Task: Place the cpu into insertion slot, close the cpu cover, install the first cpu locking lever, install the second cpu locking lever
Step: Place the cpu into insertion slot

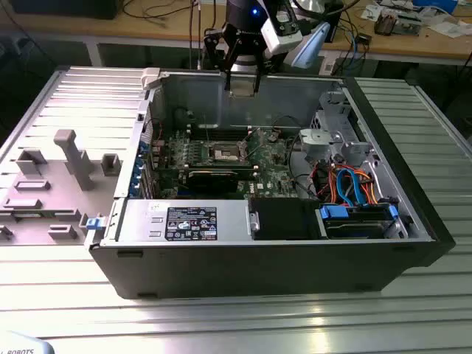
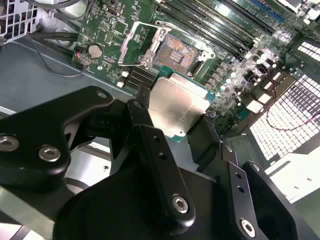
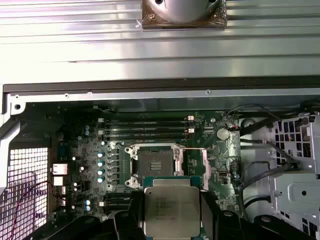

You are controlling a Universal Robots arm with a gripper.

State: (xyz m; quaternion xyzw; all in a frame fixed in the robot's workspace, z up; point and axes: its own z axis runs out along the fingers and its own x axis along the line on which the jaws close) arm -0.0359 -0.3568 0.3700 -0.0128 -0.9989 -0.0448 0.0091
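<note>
Working above an open computer case [image 1: 258, 258] laid on the ribbed metal worktop [image 1: 221, 317]. Hanging the pincer [image 2: 174, 122] high over the green motherboard [image 1: 273, 166], well clear of it. Found the insertion slot [image 3: 156, 161] bare, the cpu cover [image 2: 134, 46] swung up beside it. Clamping the cpu [image 2: 177, 107] by two opposite edges, metal top toward both wrist cameras. Judged risks: slipping or tilting in so thin a hold; landing rotated or offset and bending the contacts; catching the raised cover — likeliest if lowered off-centre.

We view the open case [image 1: 258, 265] from above, arm [image 1: 247, 22] at twelve o'clock; both wrist views closely share the insertion slot [image 2: 176, 54] [image 3: 156, 162].
</note>
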